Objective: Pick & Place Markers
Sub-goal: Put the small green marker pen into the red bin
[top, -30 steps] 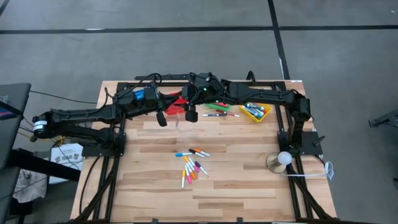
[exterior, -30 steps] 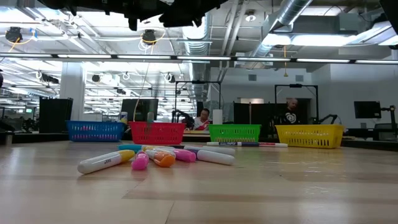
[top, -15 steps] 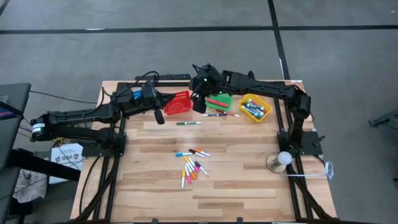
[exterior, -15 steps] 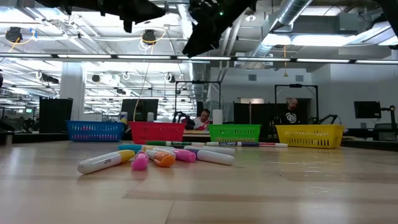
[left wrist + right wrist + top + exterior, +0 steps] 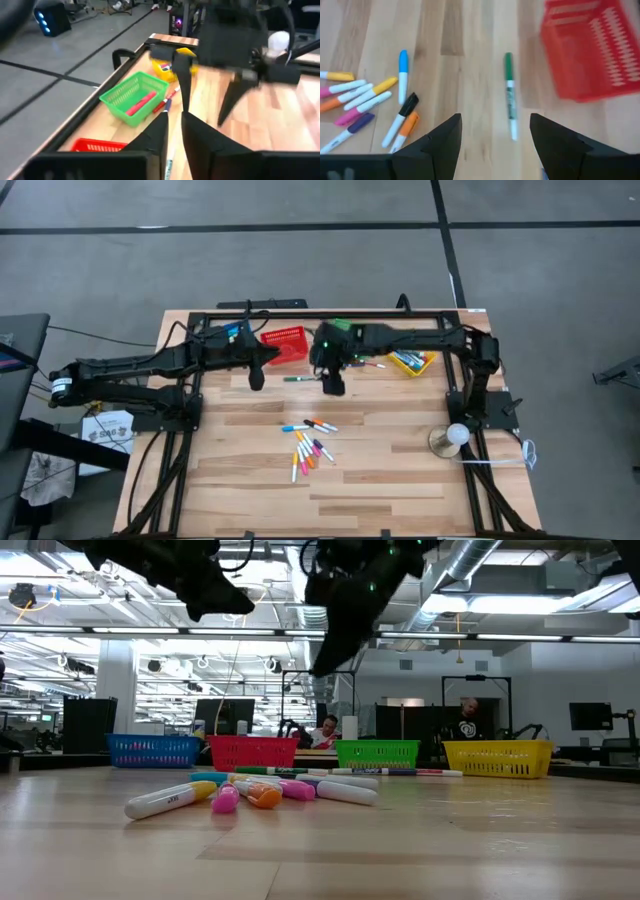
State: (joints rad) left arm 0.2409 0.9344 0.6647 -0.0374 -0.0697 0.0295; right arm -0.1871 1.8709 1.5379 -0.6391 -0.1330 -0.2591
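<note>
Green marker (image 5: 303,378) lies alone on table (image 5: 400,480), near red basket (image 5: 284,345) — likely next pick. Right gripper (image 5: 334,386) hovers beside it, fingers spread, empty. Left gripper (image 5: 255,377) nearby, nearly closed, empty. Remaining markers (image 5: 308,446) clustered mid-table, untouched.

A cluster of markers (image 5: 308,444) lies mid-desk (image 5: 400,480), with a lone marker (image 5: 302,379) behind it, toward the far edge. Along that far edge stands a row of baskets (image 5: 283,342), one (image 5: 413,362) at the right end holding markers. The left gripper (image 5: 255,375) hangs left of the lone marker, the right gripper (image 5: 333,385) just right of it.
</note>
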